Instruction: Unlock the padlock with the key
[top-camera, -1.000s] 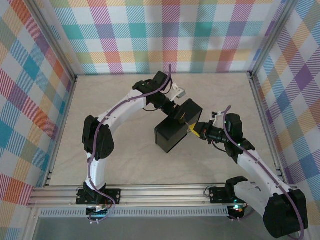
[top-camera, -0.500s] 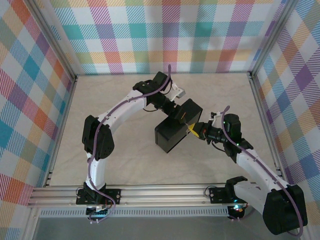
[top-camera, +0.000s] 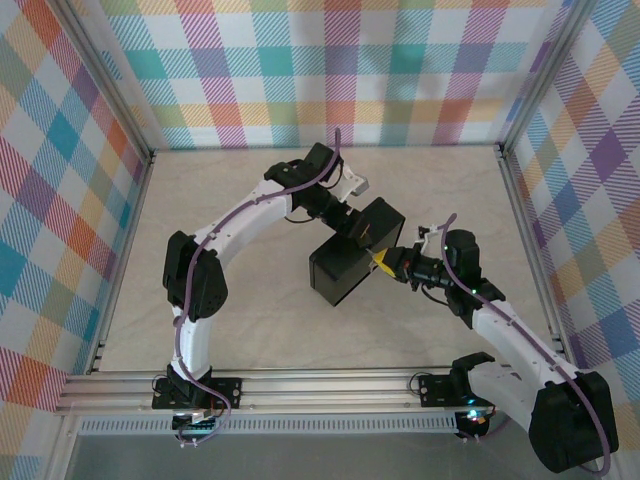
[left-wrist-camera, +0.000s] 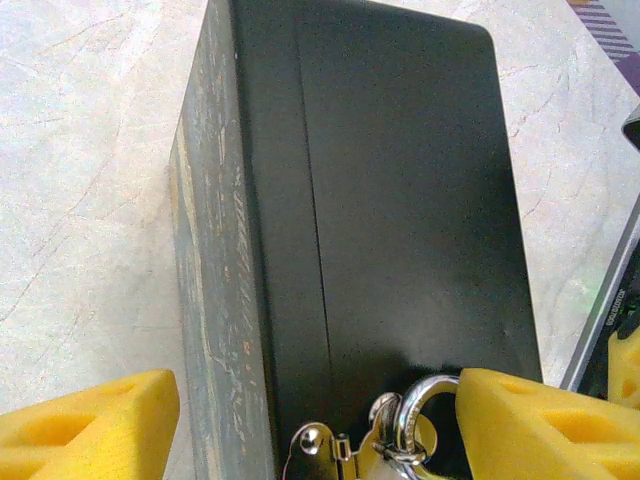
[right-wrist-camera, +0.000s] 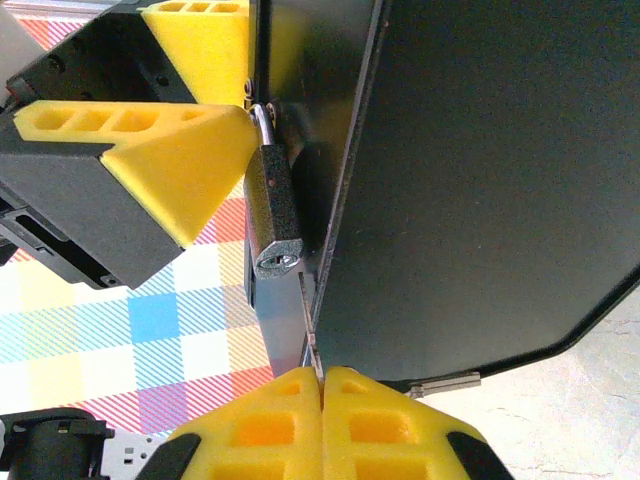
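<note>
— Starting at the right gripper (right-wrist-camera: 321, 385): closed or apart?
— Pressed tight together, pinching the key (right-wrist-camera: 308, 335) by its end, with the thin blade standing up out of the yellow pads, seen edge-on.
— And up from there?
— Ends just under the lower corner of the padlock (right-wrist-camera: 272, 215), beside the keyhole in its bottom face.
— Hanging from what?
— Hooked through the hasp (left-wrist-camera: 318, 443) on the dark box (right-wrist-camera: 480, 170), with its body lying along the box's edge.
— Over to the left gripper (left-wrist-camera: 318, 395)?
— Spread wide, with one finger (left-wrist-camera: 90, 425) at the painted lid side and the other touching the shackle. Squeezing the box or merely flanking it: cannot tell.
— Further out?
— Near the middle of the pale table (top-camera: 250, 320), with both arms reaching in to the box.
</note>
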